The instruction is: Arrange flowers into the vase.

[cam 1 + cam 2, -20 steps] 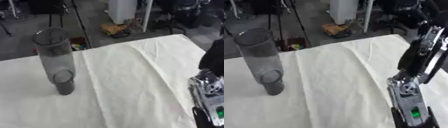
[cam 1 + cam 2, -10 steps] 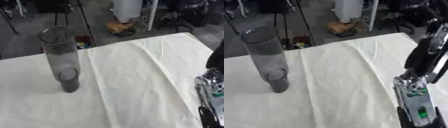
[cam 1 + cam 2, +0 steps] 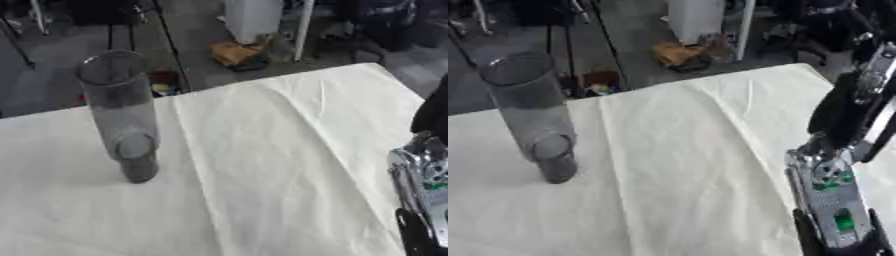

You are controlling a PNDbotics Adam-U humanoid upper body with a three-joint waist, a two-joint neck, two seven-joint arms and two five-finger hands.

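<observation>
The vase (image 3: pixel 122 115) looks like smoky, see-through glass or plastic, smooth; a matt cream cloth (image 3: pixel 262 165), softly creased, covers the bench; the right arm (image 3: pixel 837 200) shows glossy silver metal and black plastic

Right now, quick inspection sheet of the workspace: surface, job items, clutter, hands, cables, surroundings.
Surface: table under a cream cloth, creased, with ridges running front to back.
Job's things: tall clear vase upright on the left, nothing in it; no flowers seen.
Clutter: nothing seen on the cloth.
Hands: right arm at the right edge, its fingers out of view; left hand not in view.
Cables: nothing seen.
Surroundings: dark floor beyond the far edge, tripod legs, a white unit, a yellowish heap.
</observation>
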